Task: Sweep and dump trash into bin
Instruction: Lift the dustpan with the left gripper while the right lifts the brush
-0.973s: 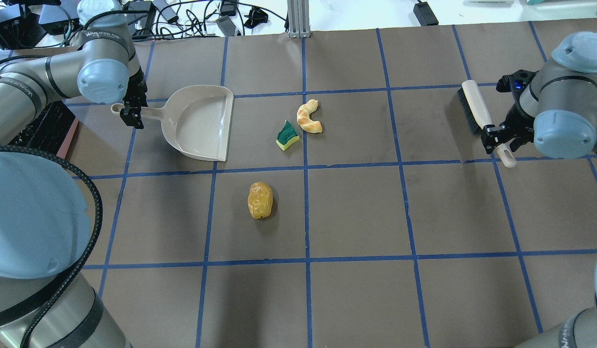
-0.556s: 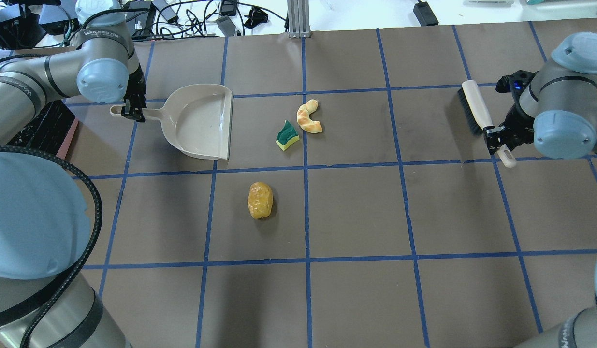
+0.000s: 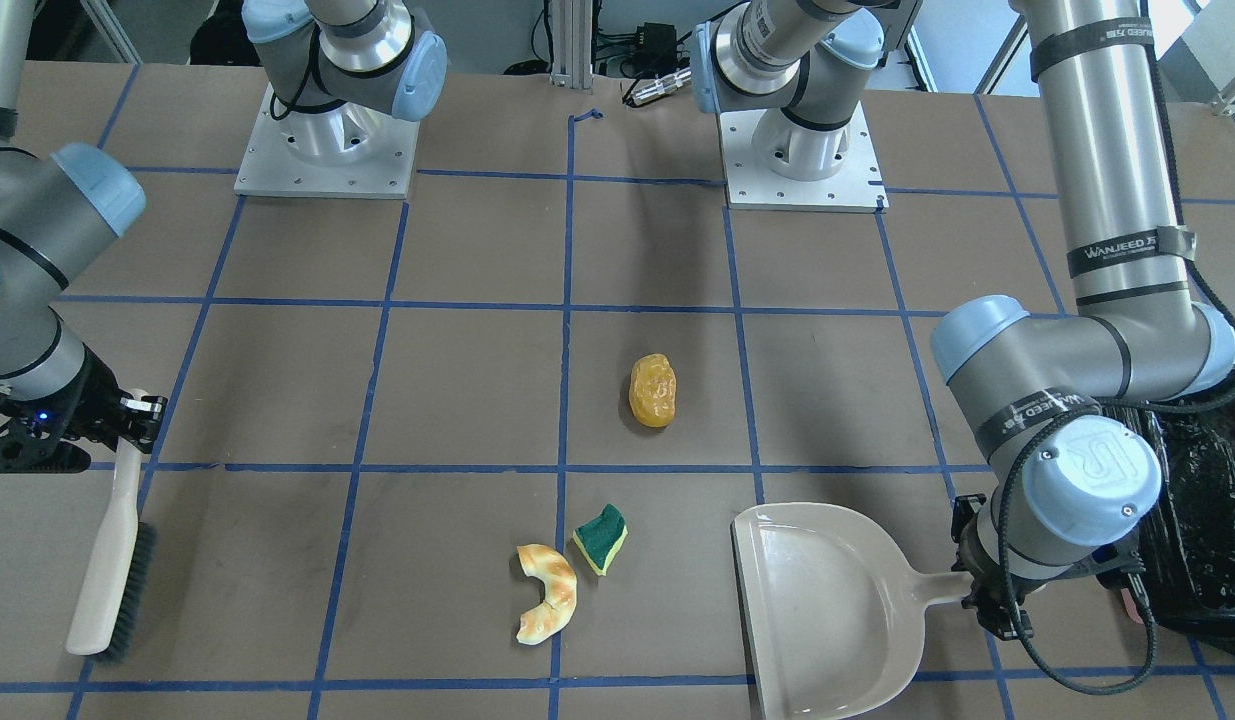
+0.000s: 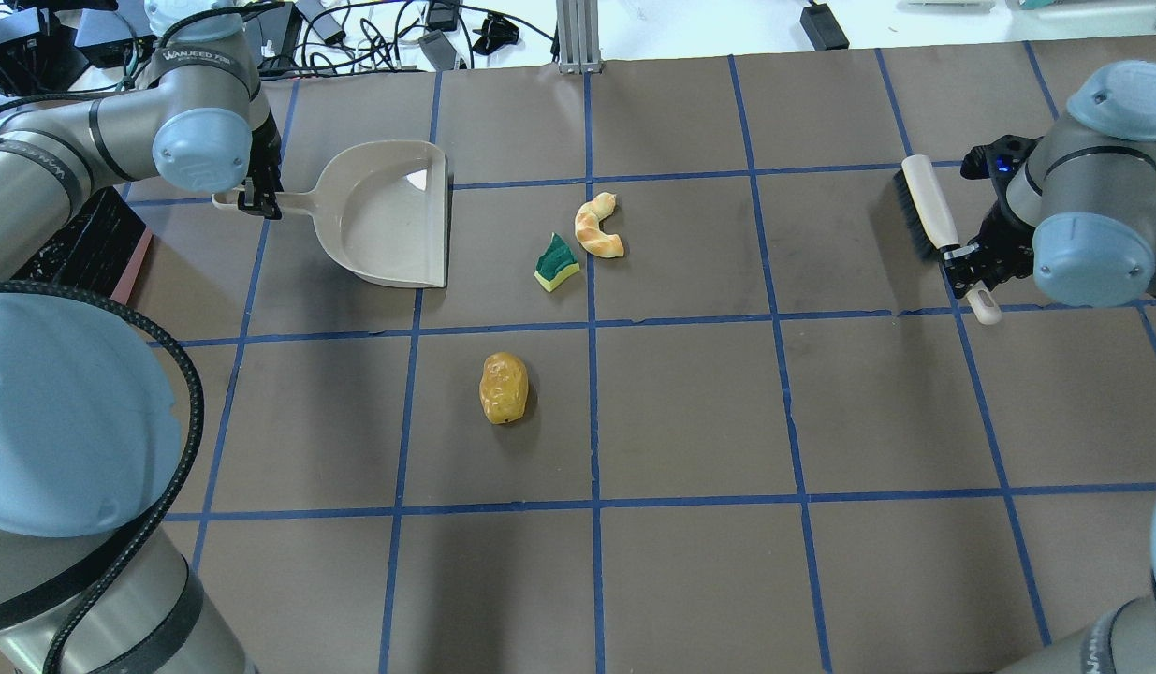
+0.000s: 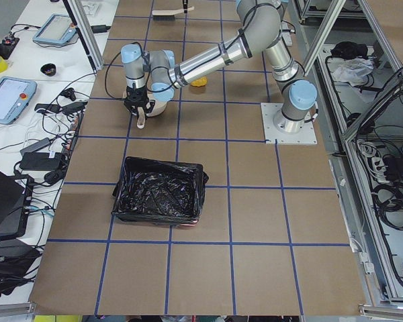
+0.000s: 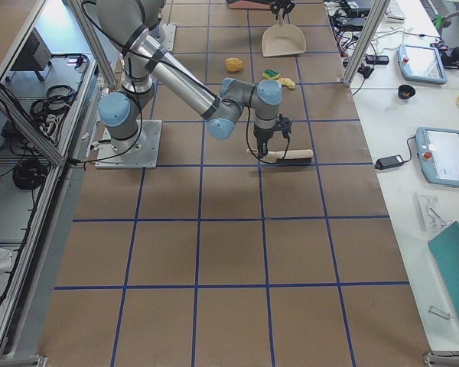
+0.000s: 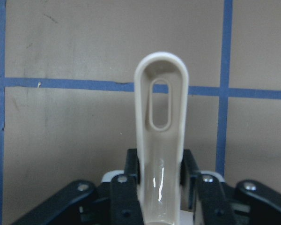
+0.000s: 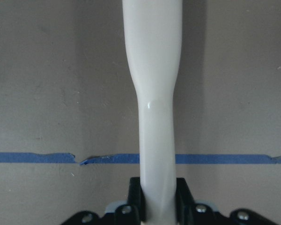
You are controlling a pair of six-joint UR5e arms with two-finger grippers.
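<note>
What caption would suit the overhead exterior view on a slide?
Left gripper holds the dustpan, right gripper holds the brush; a potato-like lump, bread piece and sponge chunk lie between them.

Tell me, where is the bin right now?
In the exterior left view the bin stands by itself on the robot's left side, nearer the camera than the dustpan, its closest neighbour.

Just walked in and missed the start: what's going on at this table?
The left gripper is shut on the dustpan handle and the right gripper on the brush handle. The potato-like lump, bread piece and sponge chunk lie loose on the table, none in the dustpan yet. The bin stands at the robot's left.
</note>
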